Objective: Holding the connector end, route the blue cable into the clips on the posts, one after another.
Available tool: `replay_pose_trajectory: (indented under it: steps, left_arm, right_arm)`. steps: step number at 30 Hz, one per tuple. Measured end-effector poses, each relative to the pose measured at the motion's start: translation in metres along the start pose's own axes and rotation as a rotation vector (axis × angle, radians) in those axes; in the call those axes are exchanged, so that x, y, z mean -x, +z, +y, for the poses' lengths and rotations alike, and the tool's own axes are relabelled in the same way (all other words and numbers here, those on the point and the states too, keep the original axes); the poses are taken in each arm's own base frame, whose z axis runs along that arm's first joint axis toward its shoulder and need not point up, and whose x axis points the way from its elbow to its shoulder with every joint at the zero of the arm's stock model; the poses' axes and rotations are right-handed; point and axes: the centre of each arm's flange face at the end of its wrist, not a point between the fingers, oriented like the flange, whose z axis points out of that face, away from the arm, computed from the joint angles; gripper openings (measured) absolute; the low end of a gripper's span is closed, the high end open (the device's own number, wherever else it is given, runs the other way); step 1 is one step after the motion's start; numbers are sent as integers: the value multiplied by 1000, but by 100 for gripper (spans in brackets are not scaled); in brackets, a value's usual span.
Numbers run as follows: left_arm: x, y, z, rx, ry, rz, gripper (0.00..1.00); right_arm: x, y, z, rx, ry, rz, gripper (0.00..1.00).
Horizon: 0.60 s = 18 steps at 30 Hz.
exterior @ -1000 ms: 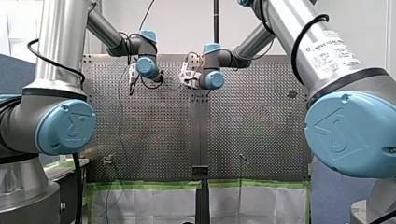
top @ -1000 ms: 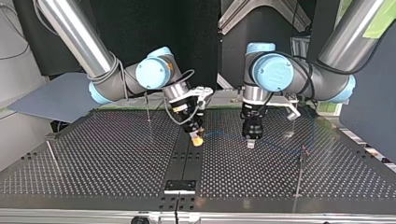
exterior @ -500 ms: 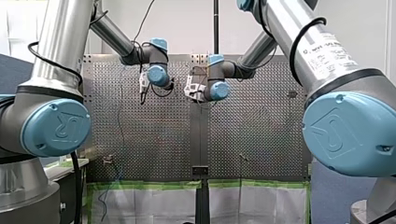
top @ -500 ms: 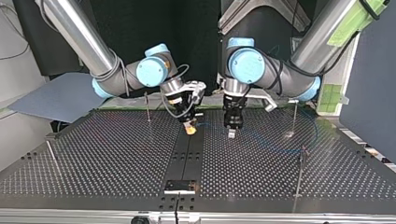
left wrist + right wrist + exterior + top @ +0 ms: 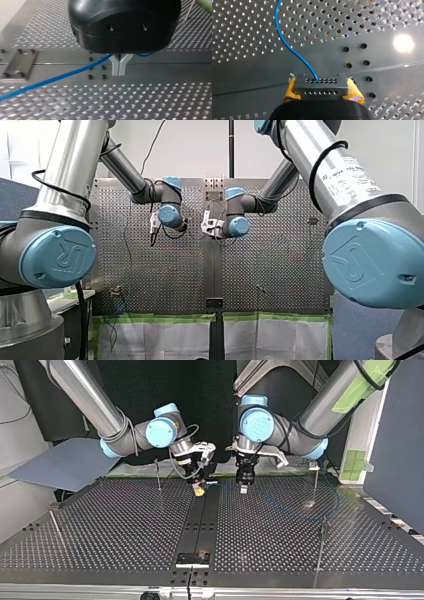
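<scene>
- A label (image 5: 352, 175) on my right arm carries print too small to read; the joint cap (image 5: 59, 256) on my left arm bears a UR mark.
- My right gripper (image 5: 322, 92) clamps the grey connector (image 5: 321, 84) between yellow pads (image 5: 290, 90).
- The blue cable (image 5: 57, 78) leaves the connector, crosses the perforated table (image 5: 125, 525) and passes the fork of my left gripper (image 5: 119, 69), whose plastic fingertips press together.

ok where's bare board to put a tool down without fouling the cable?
Best: the top view's left half, bare table between the thin post, the leaning post and the centre plate. Crowded: the middle by the arms, where both arms' jaws hold the connector and blue cable; the cable seems to trail over the right half.
</scene>
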Motion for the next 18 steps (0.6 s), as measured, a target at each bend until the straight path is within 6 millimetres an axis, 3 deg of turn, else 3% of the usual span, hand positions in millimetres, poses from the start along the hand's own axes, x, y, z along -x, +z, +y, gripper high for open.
replay_pose_trajectory:
  steps: [9, 18]
  left_arm:
    - [-36, 7, -19, -28, 0, 27, 0]
    - [-74, 15, -35, -52, -8, 43, 0]
  right_arm:
    - [18, -6, 14, 19, -9, -8, 0]
    - [64, -13, 38, 69, -18, -58, 0]
